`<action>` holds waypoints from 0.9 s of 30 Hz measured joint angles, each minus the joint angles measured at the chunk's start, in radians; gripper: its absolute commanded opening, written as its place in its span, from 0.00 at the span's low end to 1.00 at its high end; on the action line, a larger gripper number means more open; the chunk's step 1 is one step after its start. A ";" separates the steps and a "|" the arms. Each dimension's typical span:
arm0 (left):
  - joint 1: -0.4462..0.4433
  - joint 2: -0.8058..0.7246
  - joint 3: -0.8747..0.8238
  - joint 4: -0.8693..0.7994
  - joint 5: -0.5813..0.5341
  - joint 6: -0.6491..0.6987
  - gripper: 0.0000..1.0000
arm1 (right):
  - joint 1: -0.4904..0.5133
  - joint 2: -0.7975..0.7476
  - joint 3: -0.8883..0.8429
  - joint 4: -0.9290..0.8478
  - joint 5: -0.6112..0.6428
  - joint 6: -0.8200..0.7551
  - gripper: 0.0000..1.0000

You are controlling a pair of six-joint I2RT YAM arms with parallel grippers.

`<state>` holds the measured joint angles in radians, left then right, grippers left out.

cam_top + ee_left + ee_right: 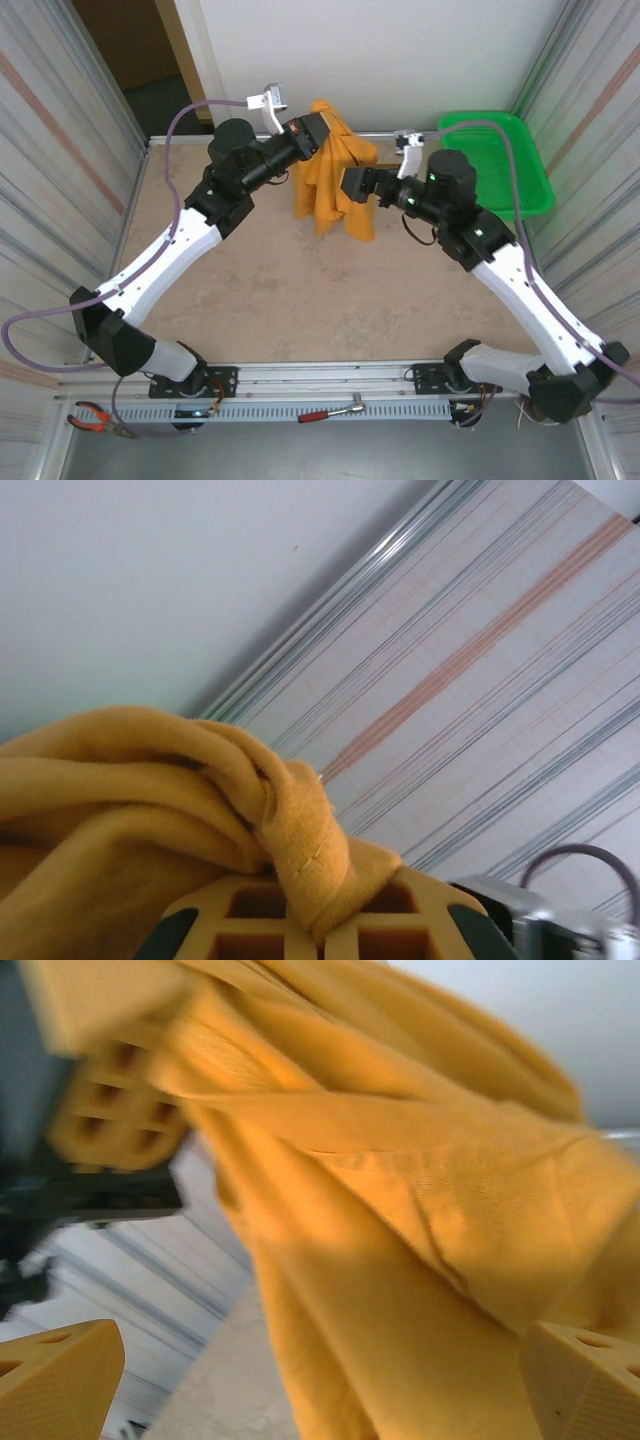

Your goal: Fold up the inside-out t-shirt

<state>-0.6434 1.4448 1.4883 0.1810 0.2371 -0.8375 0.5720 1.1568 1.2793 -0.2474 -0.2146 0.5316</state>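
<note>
The inside-out t-shirt (333,185) is plain mustard-orange and hangs bunched above the back of the table. My left gripper (322,130) holds its top; in the left wrist view the gripper (318,925) is shut on a rolled hem fold of the t-shirt (300,850). My right gripper (352,186) is at the cloth's right side, halfway down. In the right wrist view this gripper (320,1385) is open, its fingers (60,1375) wide apart, with the hanging t-shirt (400,1260) between them. The left gripper (110,1110) shows at upper left there.
A green tray (520,170) stands at the back right corner. Striped side walls (60,170) close in the sand-coloured table (300,290). Pliers (95,418) and a red-handled tool (330,411) lie on the rail in front of the arm bases.
</note>
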 measured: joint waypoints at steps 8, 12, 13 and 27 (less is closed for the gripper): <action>0.000 -0.024 0.006 -0.025 0.035 -0.002 0.00 | -0.050 0.129 0.159 -0.056 0.028 -0.120 0.15; 0.006 -0.026 0.013 -0.029 0.051 -0.005 0.00 | -0.092 0.133 0.216 -0.060 -0.021 -0.132 0.00; 0.010 -0.026 0.013 -0.029 0.055 -0.006 0.00 | -0.100 0.133 0.222 -0.060 -0.032 -0.133 0.00; 0.160 -0.097 -0.072 -0.035 0.084 -0.016 0.76 | -0.192 0.126 0.365 -0.144 -0.129 -0.122 0.00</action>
<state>-0.4831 1.3483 1.4158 0.1463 0.3206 -0.8536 0.3798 1.2823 1.6440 -0.3916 -0.3435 0.4095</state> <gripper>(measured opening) 0.742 0.054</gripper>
